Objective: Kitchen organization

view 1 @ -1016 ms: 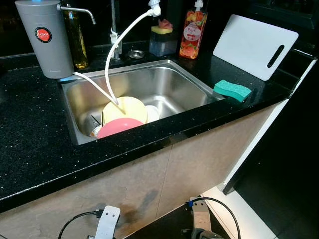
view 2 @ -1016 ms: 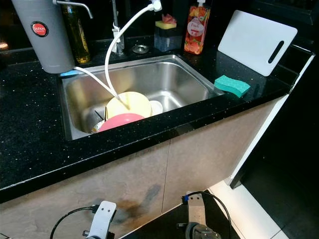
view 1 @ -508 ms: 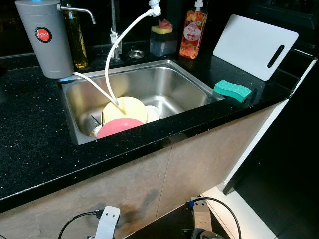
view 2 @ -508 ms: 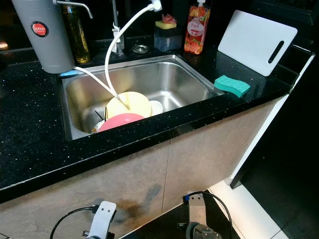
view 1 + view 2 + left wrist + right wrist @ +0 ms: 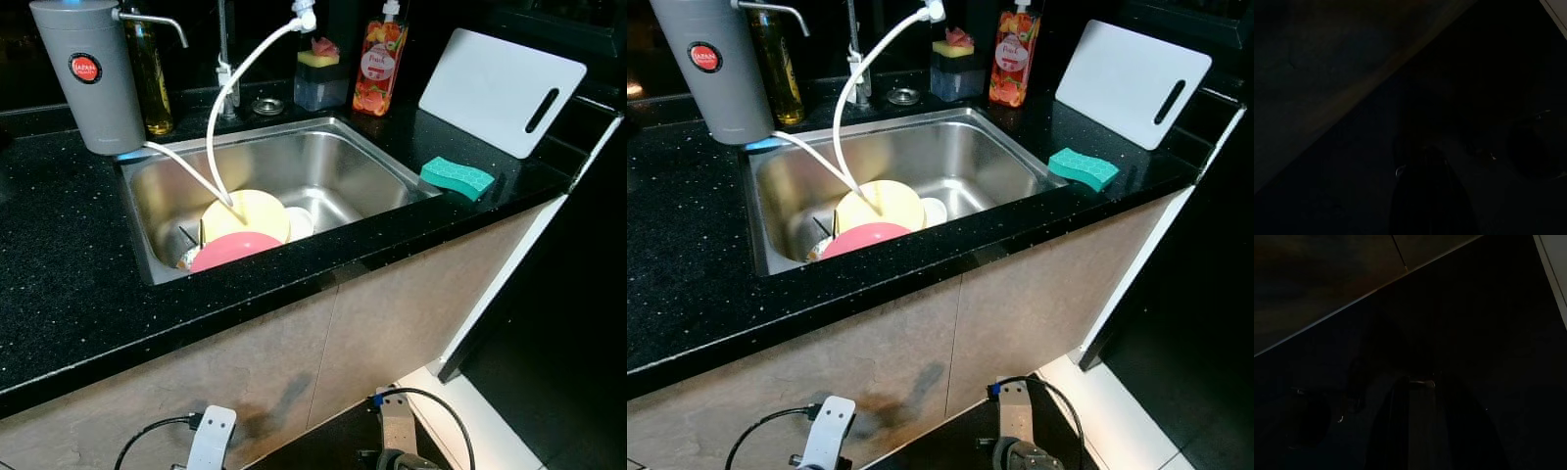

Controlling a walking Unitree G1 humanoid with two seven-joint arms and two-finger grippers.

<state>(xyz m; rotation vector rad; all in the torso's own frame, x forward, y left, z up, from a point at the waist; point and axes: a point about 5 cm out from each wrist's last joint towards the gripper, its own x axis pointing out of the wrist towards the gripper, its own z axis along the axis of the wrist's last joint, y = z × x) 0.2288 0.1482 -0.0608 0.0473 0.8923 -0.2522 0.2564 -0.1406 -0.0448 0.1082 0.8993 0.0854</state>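
Home kitchen: steel sink (image 5: 323, 162) holding plates (image 5: 245, 213), black stone desk (image 5: 59, 264), soap bottle (image 5: 375, 64), cutting board (image 5: 500, 88).

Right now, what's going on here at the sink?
Nothing is being handled at the moment. The robot stands facing the stainless steel sink set in a black speckled countertop, with both arms hanging low in front of the cabinet. In the sink lie a round yellow plate and a round pink plate, with a white hose drooping onto the yellow one. A green rectangular sponge and a white cutting board sit on the counter to the right.
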